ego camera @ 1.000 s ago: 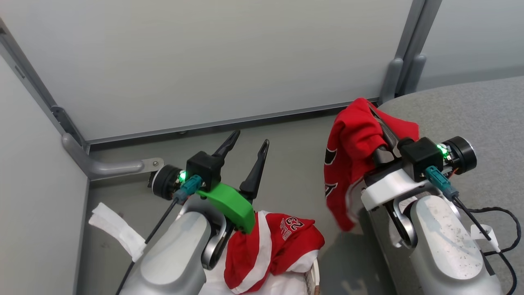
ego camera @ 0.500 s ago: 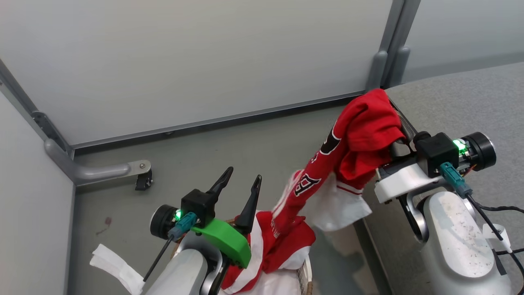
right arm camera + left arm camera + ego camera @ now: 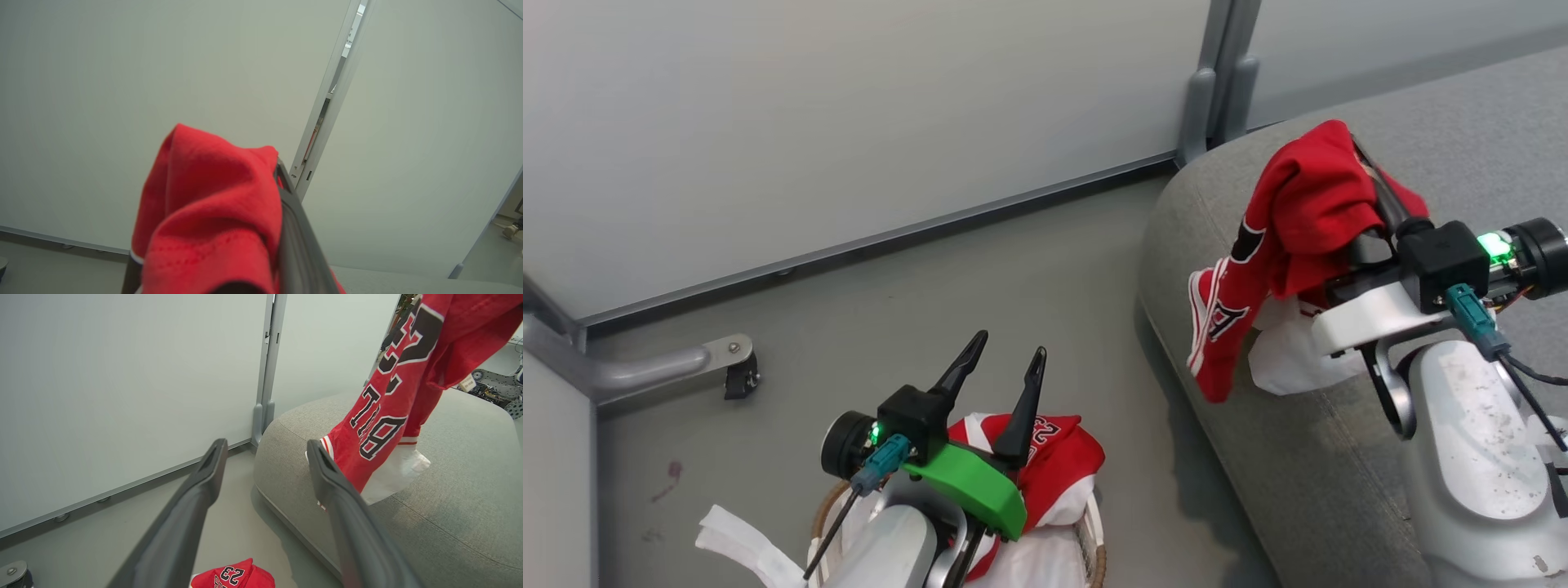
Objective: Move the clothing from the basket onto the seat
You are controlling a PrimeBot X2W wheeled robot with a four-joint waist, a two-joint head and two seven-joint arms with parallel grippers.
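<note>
My right gripper [image 3: 1364,163] is shut on a red jersey [image 3: 1298,204], one piece of the clothing, bunched over its fingers. The jersey hangs above the grey seat [image 3: 1339,457], its lettered hem [image 3: 380,433] dangling just over the cushion [image 3: 449,522]. In the right wrist view the red cloth [image 3: 212,212] covers most of the gripper [image 3: 278,167]. A second red garment [image 3: 1062,457] marked 23 lies in the basket [image 3: 1094,539] on the floor. My left gripper [image 3: 1010,344] is open and empty above the basket, and its wrist view [image 3: 265,445] shows that garment [image 3: 237,575] below.
Pale partition panels stand behind, joined by a metal post [image 3: 1201,90] at the sofa's back corner. A panel foot with a caster [image 3: 739,371] juts onto the grey floor at the left. A white strip of tape on my left arm's cable sticks out left of the basket.
The head camera has swung right. My right gripper has carried the red jersey from above the floor to over the sofa, and its hem has come clear of the basket. The left gripper stays open.
</note>
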